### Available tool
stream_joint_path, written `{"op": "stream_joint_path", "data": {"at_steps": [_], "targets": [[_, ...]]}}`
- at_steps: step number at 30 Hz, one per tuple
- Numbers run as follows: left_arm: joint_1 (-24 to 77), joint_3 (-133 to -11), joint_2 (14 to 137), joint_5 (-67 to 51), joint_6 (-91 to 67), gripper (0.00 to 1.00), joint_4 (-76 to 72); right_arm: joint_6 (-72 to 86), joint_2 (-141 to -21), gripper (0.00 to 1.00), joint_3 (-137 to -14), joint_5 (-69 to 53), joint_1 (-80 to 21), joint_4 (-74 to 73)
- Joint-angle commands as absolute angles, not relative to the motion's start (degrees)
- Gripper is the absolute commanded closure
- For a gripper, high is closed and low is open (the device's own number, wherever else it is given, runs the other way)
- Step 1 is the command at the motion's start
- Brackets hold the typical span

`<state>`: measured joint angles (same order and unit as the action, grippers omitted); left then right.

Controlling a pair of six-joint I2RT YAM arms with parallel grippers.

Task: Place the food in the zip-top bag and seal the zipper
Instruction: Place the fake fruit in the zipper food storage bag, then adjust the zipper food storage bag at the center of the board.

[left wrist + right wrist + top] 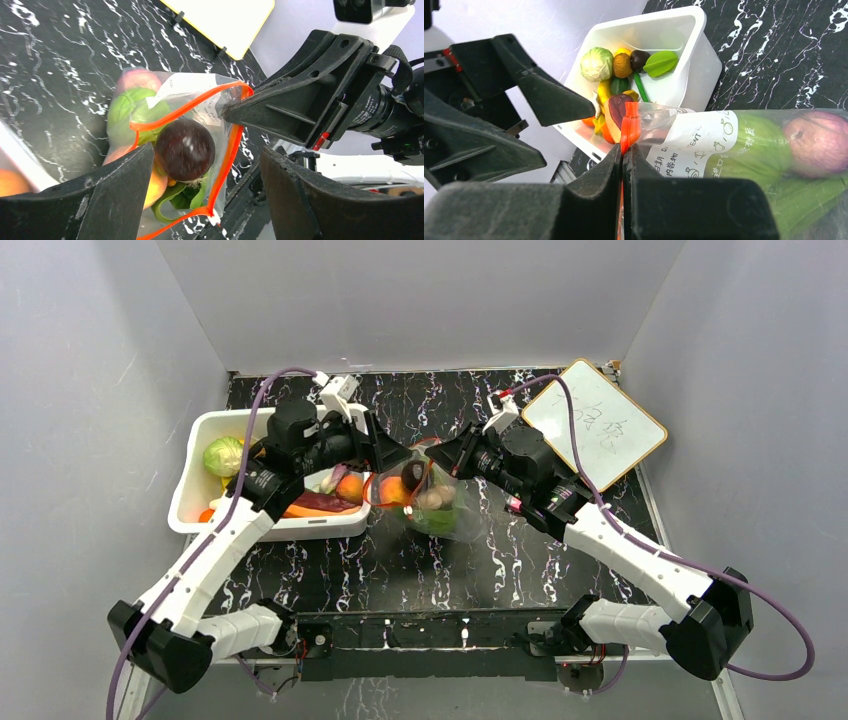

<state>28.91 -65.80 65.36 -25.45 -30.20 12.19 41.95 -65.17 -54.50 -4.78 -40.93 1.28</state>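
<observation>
The clear zip-top bag (445, 515) lies at mid table with its mouth held up and open. Its red-orange zipper (227, 160) loops around a dark purple round fruit (185, 149) sitting in the mouth, above green leaves (131, 107) and a pink peach (140, 79). My right gripper (623, 150) is shut on the zipper strip (630, 127) at one corner of the mouth. My left gripper (206, 152) is open, with its fingers wide on either side of the dark fruit and not touching it. In the top view the two grippers, left (395, 458) and right (447, 455), meet over the bag.
A white bin (200, 440) at the left holds a cabbage (224, 455), an orange peach (349, 487), an eggplant (325, 502) and other toy food. A whiteboard (595, 425) lies at the back right. Grey walls enclose the table.
</observation>
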Motion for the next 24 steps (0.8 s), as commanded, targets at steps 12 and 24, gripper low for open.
{"op": "stream_joint_path", "data": {"at_steps": [12,24], "targets": [[29.2,-62.9,52.8,-25.8,-23.6,0.33,18.0,55.4,-63.2,1.00,-55.5,6.2,-41.2,12.9],[29.2,-53.0,53.7,-35.8,-24.7,0.36,5.9,63.2,-66.0,1.00,-56.1,12.8,-41.2,18.3]]}}
